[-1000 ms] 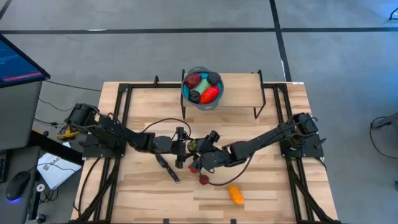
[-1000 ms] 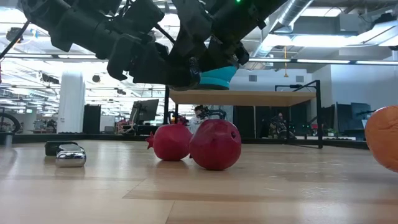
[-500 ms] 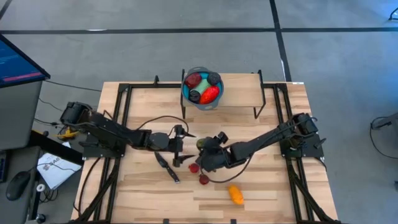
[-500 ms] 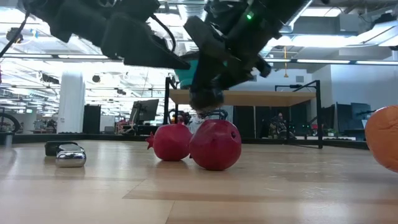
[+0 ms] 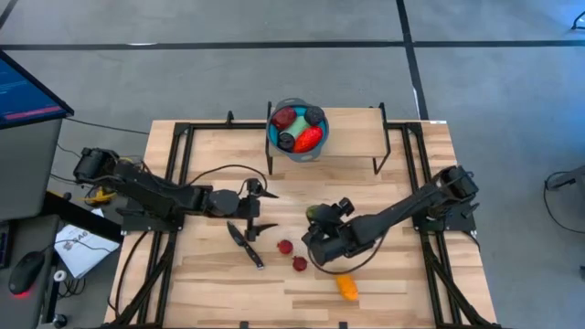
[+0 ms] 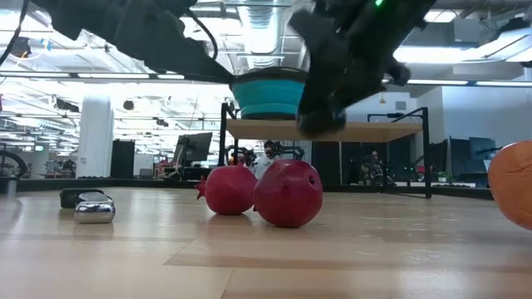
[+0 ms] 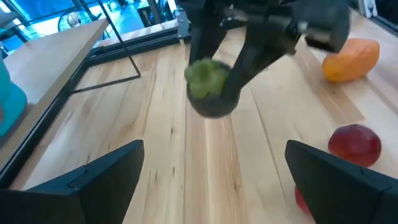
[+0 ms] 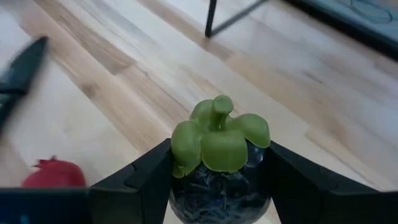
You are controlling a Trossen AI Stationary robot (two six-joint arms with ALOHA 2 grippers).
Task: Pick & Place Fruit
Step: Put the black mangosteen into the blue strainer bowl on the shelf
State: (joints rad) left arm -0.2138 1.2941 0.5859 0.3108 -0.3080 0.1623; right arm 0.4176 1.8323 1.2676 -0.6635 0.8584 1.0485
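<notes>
My right gripper (image 5: 316, 221) is over the table's middle, shut on a dark purple-black fruit with a green leafy cap (image 8: 219, 144), which also shows in the left wrist view (image 7: 208, 89). My left gripper (image 5: 257, 206) stands open to the left of it, with nothing between its fingers (image 7: 104, 180). Two small red fruits (image 5: 285, 246) (image 5: 299, 263) and an orange one (image 5: 347, 286) lie on the wood. More fruit sits in a teal bowl (image 5: 275, 139) on the raised shelf at the far edge. My right gripper pinches the fruit's dark round body (image 8: 189, 198) between its two fingers (image 8: 142, 182), one on each side, just under the green cap. The fingers slant downward from the table's right side. The fruit is lifted clear of the wood, cap facing the wrist camera.
A black-handled knife (image 5: 245, 245) lies below my left gripper, left of the red fruits. The shelf's black legs (image 5: 377, 163) and the black frame rails along both sides bound the working area. Cables trail from both arms.
My right gripper has carried the green-capped fruit from beside my left gripper toward the table's right edge, rolling its wrist as it went. My left gripper has drawn back toward the left edge and risen a little. The fruits on the wood have kept their places.
</notes>
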